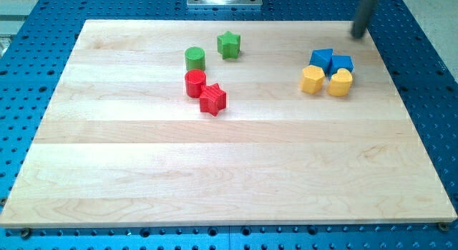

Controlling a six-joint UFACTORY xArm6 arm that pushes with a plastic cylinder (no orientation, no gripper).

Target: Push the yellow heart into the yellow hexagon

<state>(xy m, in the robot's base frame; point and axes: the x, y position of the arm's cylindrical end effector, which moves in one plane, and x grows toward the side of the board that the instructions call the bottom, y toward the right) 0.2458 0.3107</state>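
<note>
The yellow heart [340, 82] lies on the wooden board at the view's right, touching or nearly touching the yellow hexagon [312, 79] on its left. Two blue blocks sit just above them: one [321, 60] above the hexagon, one [342, 64] above the heart. My tip [356, 35] is at the view's upper right, near the board's top edge, above and slightly right of the blue blocks, apart from all blocks.
A green cylinder [195, 59] and a green star [229, 44] sit at upper centre. A red cylinder [195, 84] and a red star [212, 99] lie just below them. The wooden board [229, 171] rests on a blue perforated table.
</note>
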